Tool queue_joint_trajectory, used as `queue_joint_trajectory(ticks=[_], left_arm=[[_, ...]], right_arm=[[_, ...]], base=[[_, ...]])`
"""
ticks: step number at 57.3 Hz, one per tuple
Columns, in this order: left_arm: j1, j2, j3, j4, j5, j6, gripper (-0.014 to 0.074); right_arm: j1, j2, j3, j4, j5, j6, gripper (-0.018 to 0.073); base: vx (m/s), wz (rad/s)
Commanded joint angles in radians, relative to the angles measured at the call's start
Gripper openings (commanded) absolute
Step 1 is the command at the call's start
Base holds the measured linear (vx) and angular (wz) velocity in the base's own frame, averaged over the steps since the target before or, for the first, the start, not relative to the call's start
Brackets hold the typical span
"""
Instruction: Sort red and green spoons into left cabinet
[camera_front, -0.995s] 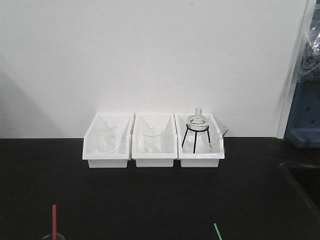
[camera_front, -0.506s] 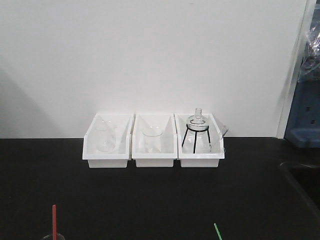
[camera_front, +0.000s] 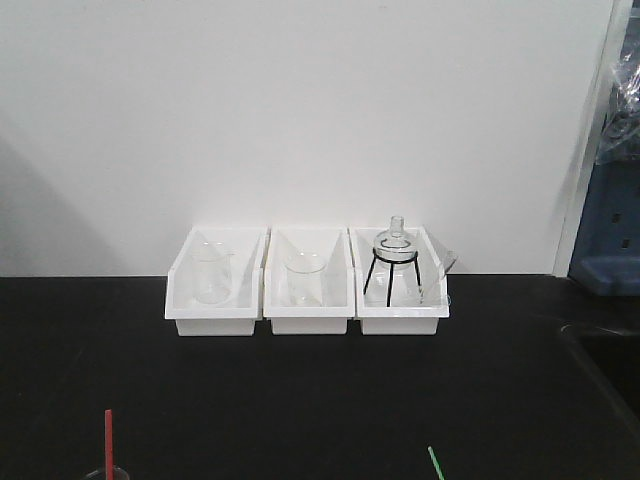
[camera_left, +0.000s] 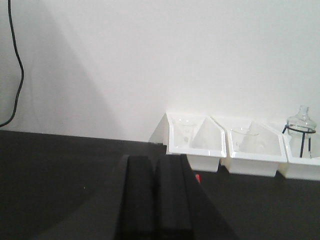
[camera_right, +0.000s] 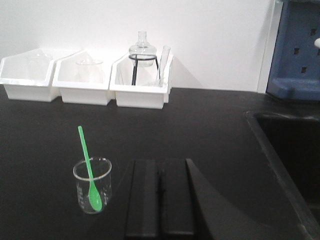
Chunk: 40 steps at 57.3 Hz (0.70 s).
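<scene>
The red spoon (camera_front: 108, 438) stands upright in a glass beaker (camera_front: 105, 473) at the bottom left of the front view; only a red speck (camera_left: 198, 178) of it shows past my left gripper (camera_left: 155, 160), which is shut with nothing in it. The green spoon (camera_right: 89, 170) leans in a small clear beaker (camera_right: 92, 185) just left of my right gripper (camera_right: 160, 162), also shut and holding nothing. Its handle tip (camera_front: 435, 462) pokes up at the front view's bottom edge. The left cabinet is out of view.
Three white bins (camera_front: 306, 320) holding clear glassware stand in a row against the back wall, the right one with a flask on a black tripod (camera_front: 392, 262). A blue rack (camera_right: 295, 50) and a dark sink basin (camera_right: 292, 150) lie to the right.
</scene>
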Motion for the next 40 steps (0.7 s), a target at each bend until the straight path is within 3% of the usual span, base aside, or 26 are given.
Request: queue_joint_trajectory(ticks=[1, 14, 21, 29, 33, 40], left_arm=[[-0.009, -0.020, -0.015, -0.002, -0.127, -0.009, -0.0006], [-0.009, -0.020, -0.106, 0.002, -0.141, 0.003, -0.0006], [-0.009, -0.016, -0.206, 0.052, -0.043, 0.010, -0.0006], [-0.009, 0.052, -0.331, 0.160, 0.189, 0.011, -0.0006], [-0.009, 0.097, -0.352, 0.195, 0.247, 0.011, -0.0006], [-0.009, 0.172, -0.350, 0.207, 0.241, 0.010, -0.0006]], right_arm=[[0.001, -0.013, 0.010, -0.007, -0.147, -0.006, -0.0009], [0.001, -0.013, -0.014, -0.005, -0.301, 0.023, -0.0009], [0.000, -0.007, -0.107, -0.006, -0.148, 0.023, -0.0008], [0.000, 0.069, -0.231, -0.014, 0.101, 0.023, -0.0006], [0.000, 0.111, -0.259, -0.014, 0.133, 0.023, -0.0005], [0.000, 0.194, -0.268, -0.014, 0.105, 0.023, -0.0001]], base=[[0.00, 0.00], [0.00, 0.00], [0.00, 0.00], [0.00, 0.00], [0.00, 0.00], [0.00, 0.00]])
